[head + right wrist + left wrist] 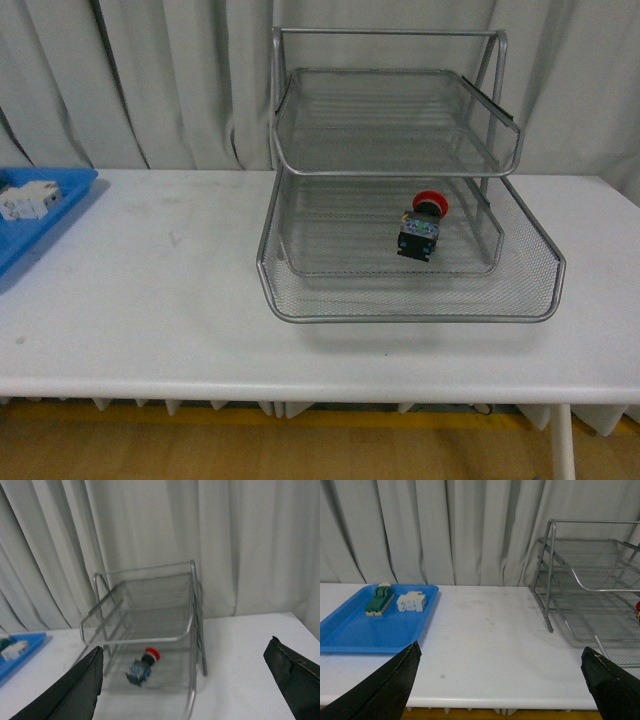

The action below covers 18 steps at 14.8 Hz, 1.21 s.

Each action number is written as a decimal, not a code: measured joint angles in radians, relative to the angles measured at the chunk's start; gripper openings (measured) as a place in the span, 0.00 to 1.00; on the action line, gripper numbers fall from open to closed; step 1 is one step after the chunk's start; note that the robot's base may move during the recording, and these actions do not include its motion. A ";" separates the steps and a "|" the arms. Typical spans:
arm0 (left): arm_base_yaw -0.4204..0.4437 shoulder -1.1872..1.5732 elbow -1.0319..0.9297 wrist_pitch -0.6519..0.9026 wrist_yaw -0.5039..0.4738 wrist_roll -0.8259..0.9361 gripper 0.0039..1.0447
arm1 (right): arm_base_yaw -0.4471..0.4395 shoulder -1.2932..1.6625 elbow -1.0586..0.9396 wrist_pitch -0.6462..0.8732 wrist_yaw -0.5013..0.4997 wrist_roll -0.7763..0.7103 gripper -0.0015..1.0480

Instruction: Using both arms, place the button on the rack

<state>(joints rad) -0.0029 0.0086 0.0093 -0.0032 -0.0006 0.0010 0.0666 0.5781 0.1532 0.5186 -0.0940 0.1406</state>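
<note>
even, soft indoor light, faint shadow under the rack (400, 250), right wrist view slightly blurred, no glare

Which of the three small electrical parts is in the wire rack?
The red-capped button, lying under the rack's top tier; the green-and-cream block and the white block sit on the blue tray.

Blue tray (355, 635) at desk (495, 645) left end: green-and-cream switch block (379, 601) beside white terminal block (411, 601). Grey curtain (445, 530) behind.
</note>
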 joint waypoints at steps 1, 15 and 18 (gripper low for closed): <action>0.000 0.000 0.000 0.000 0.000 0.000 0.94 | 0.015 0.180 0.091 0.110 0.015 0.024 0.94; 0.000 0.000 0.000 0.000 0.000 0.000 0.94 | 0.378 1.153 0.635 -0.361 0.042 0.154 0.02; 0.000 0.000 0.000 0.000 0.000 0.000 0.94 | 0.385 1.223 0.625 -0.347 0.057 0.142 0.02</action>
<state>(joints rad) -0.0029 0.0086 0.0093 -0.0029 -0.0006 0.0010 0.4515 1.8011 0.7784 0.1719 -0.0368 0.2829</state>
